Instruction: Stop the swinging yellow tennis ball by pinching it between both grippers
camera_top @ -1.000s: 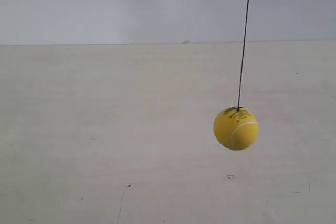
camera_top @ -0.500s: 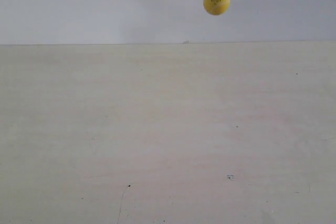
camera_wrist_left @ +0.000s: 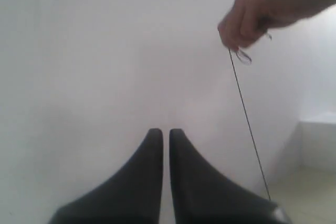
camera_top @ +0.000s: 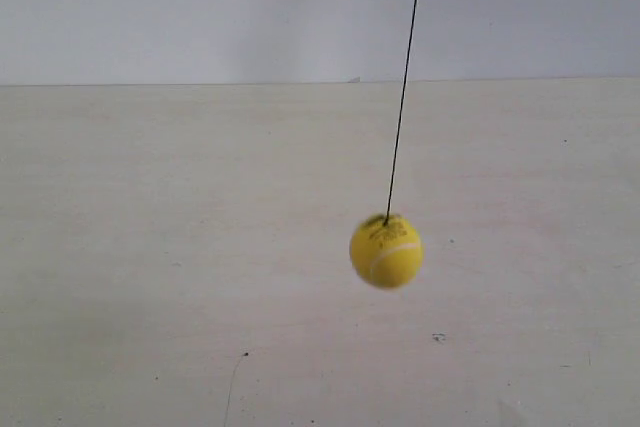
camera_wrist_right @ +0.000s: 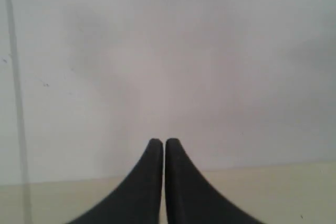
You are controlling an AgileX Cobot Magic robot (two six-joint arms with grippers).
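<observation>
The yellow tennis ball [camera_top: 386, 250] hangs blurred on a thin dark string [camera_top: 403, 87] above the pale table, right of centre in the exterior view. No arm shows in that view. In the left wrist view my left gripper [camera_wrist_left: 166, 131] is shut, empty, its black tapered jaws nearly touching. The string [camera_wrist_left: 248, 124] runs down beside it from a person's hand [camera_wrist_left: 248, 20]; the ball is out of that view. My right gripper [camera_wrist_right: 158, 142] is shut on nothing, facing a white wall.
The pale wooden table [camera_top: 200, 277] fills the lower exterior view, with a white wall [camera_top: 200, 7] behind. A white ledge [camera_wrist_left: 317, 135] shows at the edge of the left wrist view. A pale vertical line [camera_wrist_right: 14, 77] crosses the right wrist view.
The ball swung from low right up to the top of the exterior view, then came back down, now lower and further left than a second ago.
</observation>
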